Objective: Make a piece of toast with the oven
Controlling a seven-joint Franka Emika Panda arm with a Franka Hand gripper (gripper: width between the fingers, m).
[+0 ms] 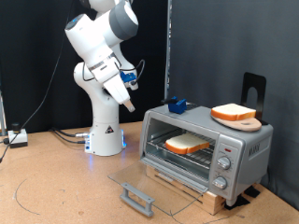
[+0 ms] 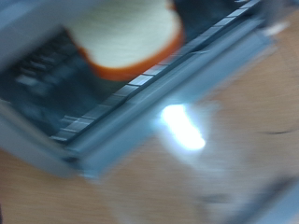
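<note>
the piece of toast [image 1: 187, 144] lies flat on the wire rack [image 1: 177, 152] inside the oven [image 1: 206, 145], whose glass door [image 1: 154, 187] hangs fully open and rests down near the table [image 1: 56, 187], its grey bar handle [image 1: 136, 197] at the front edge. the gripper [image 1: 131, 82] hangs in the air above and to the exterior view's left of the oven, well apart from the slice and touching nothing; i cannot tell whether its fingers are apart or together, since the exterior view shows them too small and the wrist view does not show them clearly. the wrist view is blurred, showing the slice [image 2: 126, 33] on the rack and a bright glare on the door glass.

risks, as i judge them: the lowered door juts out where a descending arm could strike it or its handle and shove the oven on its wooden base [image 1: 192, 187]. a second, rounder slice on a wooden board [image 1: 234, 116] sits on the oven's top near the edge, and a knock could slide it off. the blue object [image 1: 177, 105] on the top could also be bumped.
</note>
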